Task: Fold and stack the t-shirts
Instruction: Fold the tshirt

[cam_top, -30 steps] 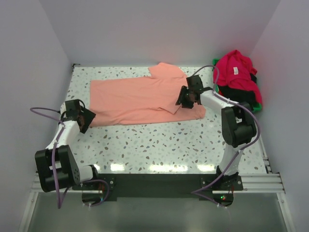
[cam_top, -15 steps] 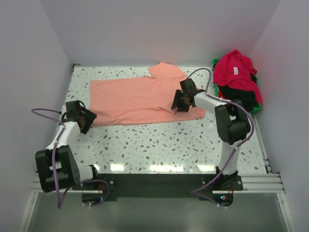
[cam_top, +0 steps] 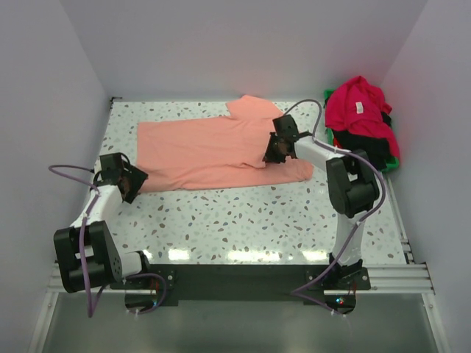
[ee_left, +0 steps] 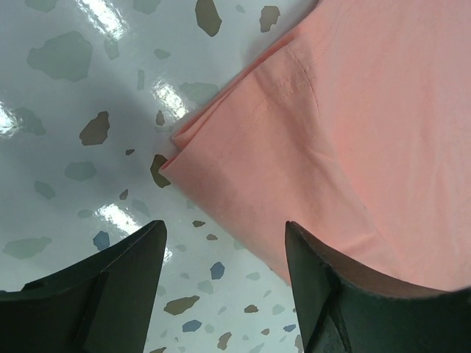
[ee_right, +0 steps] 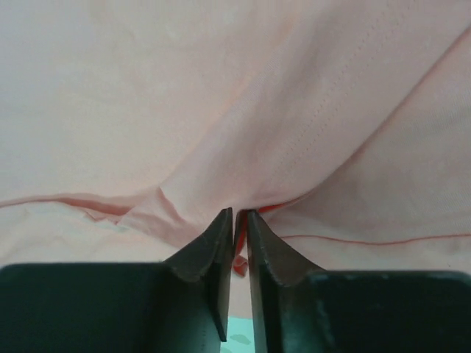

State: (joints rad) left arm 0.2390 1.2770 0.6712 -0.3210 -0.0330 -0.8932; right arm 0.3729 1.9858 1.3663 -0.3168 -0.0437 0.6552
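A salmon-pink t-shirt [cam_top: 213,151] lies spread across the back half of the table, one sleeve pointing to the far edge. My right gripper [cam_top: 268,157] is shut on a fold of its cloth [ee_right: 239,220] near the right end, and fabric fills the right wrist view. My left gripper [cam_top: 135,184] stands open just off the shirt's near-left corner [ee_left: 171,165], the right finger [ee_left: 346,294] over the hem, the left finger [ee_left: 96,294] over bare table. A crimson red t-shirt [cam_top: 359,109] with a white label is heaped on a black one [cam_top: 364,145] at the far right.
The red and black shirts sit in a green bin [cam_top: 394,160] against the right wall. The speckled table [cam_top: 243,220] runs from the pink shirt to the near rail. White walls close in on the left, back and right.
My right gripper slid a little left and toward the back over the pink shirt, then closed on a fold of it. The left arm has stayed still.
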